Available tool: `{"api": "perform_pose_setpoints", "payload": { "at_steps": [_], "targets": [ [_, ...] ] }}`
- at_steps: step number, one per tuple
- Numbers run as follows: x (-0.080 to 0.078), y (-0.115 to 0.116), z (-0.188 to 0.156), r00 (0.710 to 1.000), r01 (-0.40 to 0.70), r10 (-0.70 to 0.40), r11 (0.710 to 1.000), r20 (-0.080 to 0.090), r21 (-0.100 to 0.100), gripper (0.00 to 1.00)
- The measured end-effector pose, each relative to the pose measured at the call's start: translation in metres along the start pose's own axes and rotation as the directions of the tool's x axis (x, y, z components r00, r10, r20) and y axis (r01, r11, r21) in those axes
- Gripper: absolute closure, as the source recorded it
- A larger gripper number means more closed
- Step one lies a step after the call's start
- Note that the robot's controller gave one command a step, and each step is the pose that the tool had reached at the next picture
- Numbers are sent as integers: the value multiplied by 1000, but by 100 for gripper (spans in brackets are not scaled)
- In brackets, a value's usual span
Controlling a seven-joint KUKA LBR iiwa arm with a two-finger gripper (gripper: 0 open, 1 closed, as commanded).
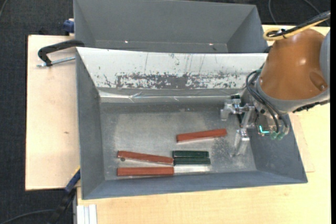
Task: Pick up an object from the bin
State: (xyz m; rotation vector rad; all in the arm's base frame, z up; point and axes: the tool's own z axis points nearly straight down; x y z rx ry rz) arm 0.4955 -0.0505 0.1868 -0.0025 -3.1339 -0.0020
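Gripper (241, 145): low in the bin (89, 128), near its right wall, over bare floor.
Grip: too hard to see if it is loose or squeezed.
Nearest thing: tilted red-brown stick (202, 136), just beside the gripper, toward the middle.
By the front wall: dark green block (191, 155), thin red-brown stick (145, 157), front red-brown stick (145, 170).

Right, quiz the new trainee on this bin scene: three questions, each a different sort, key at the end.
1. What colour is the tilted bar nearest the gripper?
2. True or false: the green bar touches the gripper.
3. How many red bars lie in the bin? A one, B three, C five.

Key: 1. Red. 2. False: it lies apart, to the gripper's left in the view. 3. B: the tilted one plus two at the front.
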Motion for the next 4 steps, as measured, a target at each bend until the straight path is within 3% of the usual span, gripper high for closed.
{"api": "perform_pose_setpoints", "payload": {
  "at_steps": [1, 2, 3, 4],
  "targets": [
    [-43, 61, 119, 985, 172, -172, 985, 3, 0, 0],
    [-45, 60, 114, 985, 170, -170, 985, 11, 2, 100],
    [-26, 43, 22, 937, 349, -349, 937, 18, 7, 100],
    [-9, 48, -55, 940, 340, -340, 940, 20, 8, 100]
  ]
}}
